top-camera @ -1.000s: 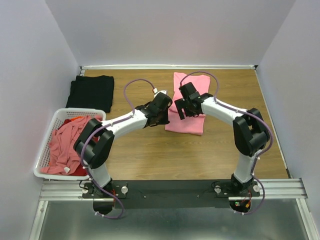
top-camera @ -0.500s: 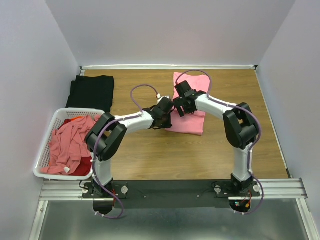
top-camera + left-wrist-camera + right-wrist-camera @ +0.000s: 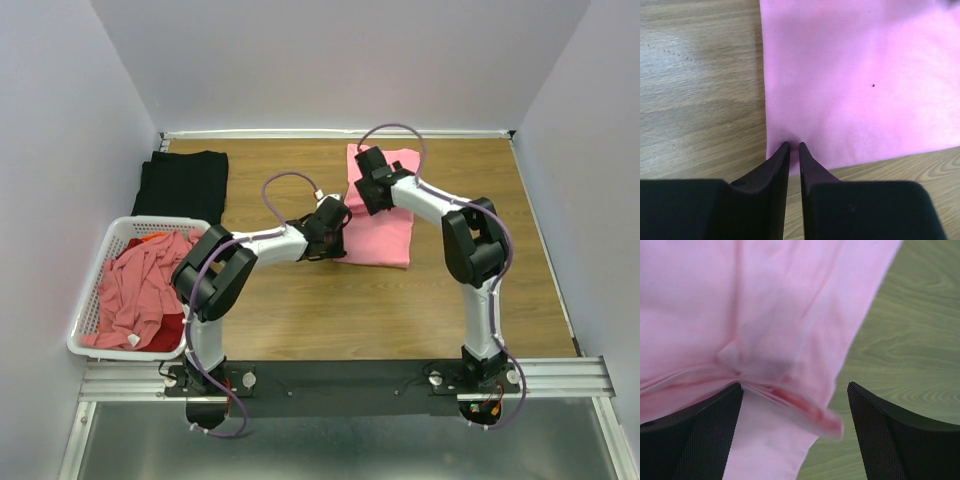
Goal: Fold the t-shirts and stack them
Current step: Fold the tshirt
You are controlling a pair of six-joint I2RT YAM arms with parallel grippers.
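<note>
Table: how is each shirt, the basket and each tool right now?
Salmon-pink cloth t-shirt: flat on the table, partly folded.
Black cloth t-shirt: folded, far left corner.
White slatted plastic basket: holds crumpled pink and red shirts.
Left tool: pinching the pink t-shirt's near edge.
Right tool: open over its fold.

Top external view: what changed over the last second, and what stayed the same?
The right gripper moved away from the bases, toward the far end of the pink t-shirt, jaws open wide. The left gripper shifted to that shirt's near left corner and closed onto the edge. The pink t-shirt shifted slightly; the black t-shirt and basket stayed put.
</note>
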